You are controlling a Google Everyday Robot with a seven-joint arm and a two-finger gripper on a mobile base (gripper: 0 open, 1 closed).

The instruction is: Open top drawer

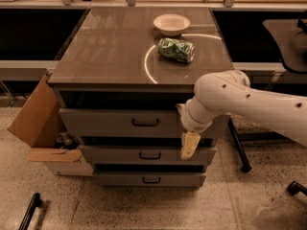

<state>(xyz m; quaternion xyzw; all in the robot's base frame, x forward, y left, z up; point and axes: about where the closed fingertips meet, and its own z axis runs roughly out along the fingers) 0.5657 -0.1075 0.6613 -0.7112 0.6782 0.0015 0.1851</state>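
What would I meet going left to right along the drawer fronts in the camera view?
Cardboard box → top drawer handle → pincer, hanging at the drawers' right end.

We log the desk [110, 56] top as glossy and smooth, mirroring a light ring. Top drawer [105, 122] matt grey. Pincer [189, 145] pale matt plastic, below desk's front edge near right corner. Bag [176, 50] crinkly, shiny. Bowl [171, 24] glossy white. Box [36, 114] at left edge, matt cardboard.
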